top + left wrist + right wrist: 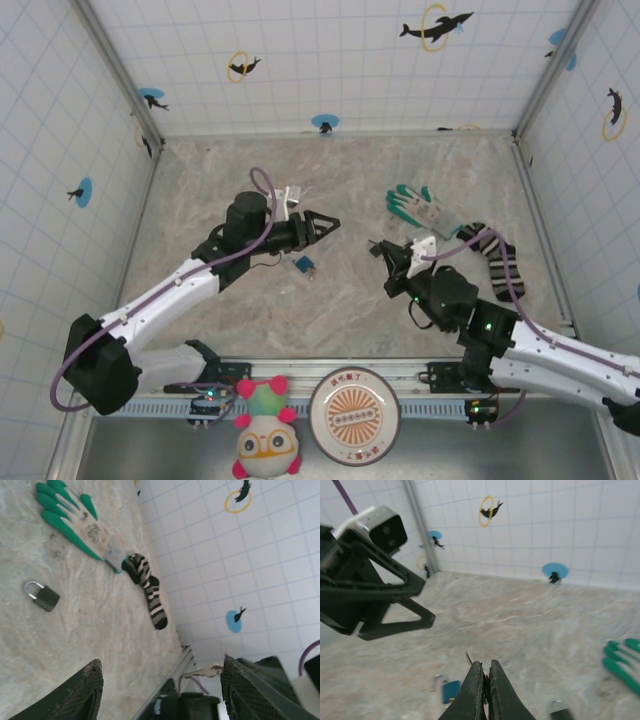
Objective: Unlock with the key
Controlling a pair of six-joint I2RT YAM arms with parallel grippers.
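Note:
My right gripper (377,249) is shut on the key (469,658). Its thin silver blade pokes out past the closed fingertips (479,672), and the black head is hidden between them. The small blue padlock (304,265) lies on the marble table to the left of that gripper, and in the right wrist view the blue padlock (451,690) sits just below and left of the fingertips. My left gripper (330,222) hovers above and behind the padlock. It stands open (161,675), its fingers wide apart with nothing between them.
A green-and-white glove (418,207) and a striped sock (495,256) lie at the right of the table. A second, dark padlock (42,596) rests near the glove. A plush toy (264,430) and a round disc (354,410) sit past the near rail. Tiled walls enclose the table.

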